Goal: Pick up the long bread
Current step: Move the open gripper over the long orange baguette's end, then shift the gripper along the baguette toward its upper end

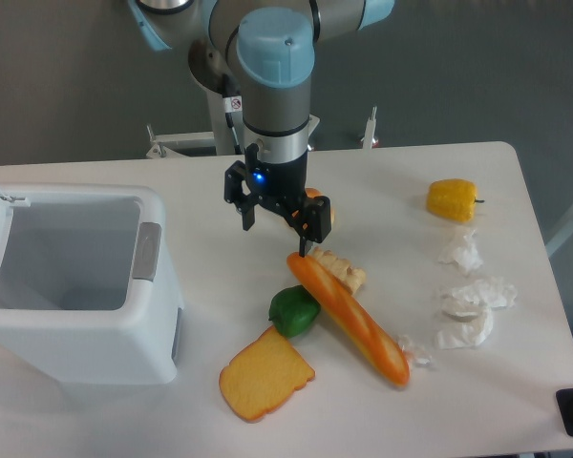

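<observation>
The long bread (350,321) is a glossy orange-and-yellow baguette lying diagonally on the white table, from its upper-left end near the gripper down to the lower right. My gripper (277,237) hangs open and empty above and to the left of the bread's upper-left end. I cannot tell whether its right fingertip (306,246) touches that end. The left finger (248,218) is over bare table.
A pale bumpy ginger root (344,270) lies against the baguette's upper side. A green pepper (293,311) and an orange toast slice (265,375) lie on its left. A white open bin (72,277) stands at left. A yellow pepper (453,199) and crumpled white paper (470,303) are at right.
</observation>
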### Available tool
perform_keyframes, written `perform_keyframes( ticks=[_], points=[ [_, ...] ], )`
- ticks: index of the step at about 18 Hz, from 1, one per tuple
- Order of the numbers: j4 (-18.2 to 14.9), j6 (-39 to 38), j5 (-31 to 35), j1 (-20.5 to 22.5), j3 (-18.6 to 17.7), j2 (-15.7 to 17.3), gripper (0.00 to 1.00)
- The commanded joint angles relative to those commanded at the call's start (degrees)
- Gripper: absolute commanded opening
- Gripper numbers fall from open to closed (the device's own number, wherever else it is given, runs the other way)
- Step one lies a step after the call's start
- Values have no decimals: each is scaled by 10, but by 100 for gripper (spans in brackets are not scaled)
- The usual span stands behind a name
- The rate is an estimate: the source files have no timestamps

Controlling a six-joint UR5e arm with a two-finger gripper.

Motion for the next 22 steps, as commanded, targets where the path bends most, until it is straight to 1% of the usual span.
perform_keyframes(
  ticks=[5, 7, 12, 14, 17, 22],
  points=[
    [0, -67, -2, 0, -6, -3, 100],
    [1, -108, 1, 0, -5, -12, 100],
    [0, -160, 4, 0, -8, -26, 100],
    [0, -161, 1, 3, -16, -33, 100],
    [0, -168, -3, 11, -14, -40, 100],
    [0, -213, -3, 11, -8, -62, 100]
  ],
)
